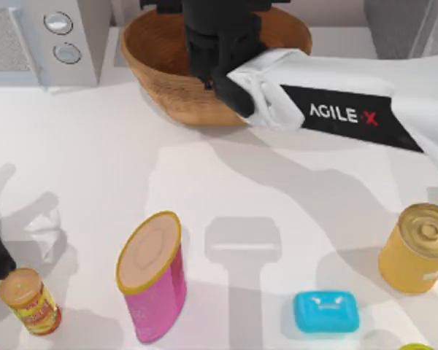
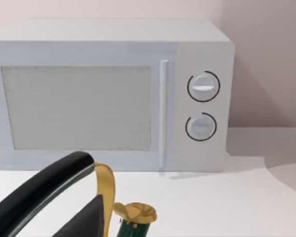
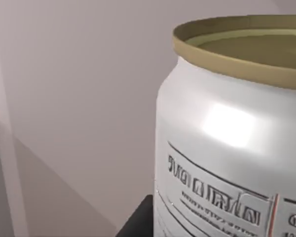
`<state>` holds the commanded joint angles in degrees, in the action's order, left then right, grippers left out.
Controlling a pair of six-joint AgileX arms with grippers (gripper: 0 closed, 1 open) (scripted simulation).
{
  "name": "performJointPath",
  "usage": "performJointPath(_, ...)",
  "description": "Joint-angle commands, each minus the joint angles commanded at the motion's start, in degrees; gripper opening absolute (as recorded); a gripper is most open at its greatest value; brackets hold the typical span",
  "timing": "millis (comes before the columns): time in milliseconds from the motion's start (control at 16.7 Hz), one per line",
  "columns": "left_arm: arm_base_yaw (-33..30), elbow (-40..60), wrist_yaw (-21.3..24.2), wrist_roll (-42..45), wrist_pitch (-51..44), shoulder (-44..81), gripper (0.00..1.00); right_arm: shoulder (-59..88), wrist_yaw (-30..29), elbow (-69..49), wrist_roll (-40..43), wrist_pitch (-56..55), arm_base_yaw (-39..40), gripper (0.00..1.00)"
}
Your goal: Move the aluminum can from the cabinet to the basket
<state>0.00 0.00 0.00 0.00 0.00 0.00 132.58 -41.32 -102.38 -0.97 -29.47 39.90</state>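
The aluminum can (image 3: 227, 148) is very close to my right wrist camera, silver with small print and a dull gold rim. A black bit of my right tool (image 1: 212, 69) shows just under it, so it looks held, but I cannot tell for sure how the fingers sit. From above, my right arm reaches across the counter (image 1: 95, 146) and the tool hangs over the basket (image 1: 160, 80) at the back. To the left of the basket stands a grey box with two round knobs (image 1: 62, 36). Near the front are a pink tub (image 1: 155, 281), a small orange jar (image 1: 31, 300), a blue block (image 1: 326, 312) and a yellow tin (image 1: 416, 248). My left arm rests at the left edge.
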Motion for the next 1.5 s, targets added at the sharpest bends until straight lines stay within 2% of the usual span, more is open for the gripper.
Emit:
performJointPath(540,0.0,0.0,0.0,0.0,0.0,0.0,1.0,0.0,0.0,0.0,0.0,0.0,0.0,0.98)
performJointPath(1500,0.0,0.0,0.0,0.0,0.0,0.0,1.0,0.0,0.0,0.0,0.0,0.0,0.0,1.0)
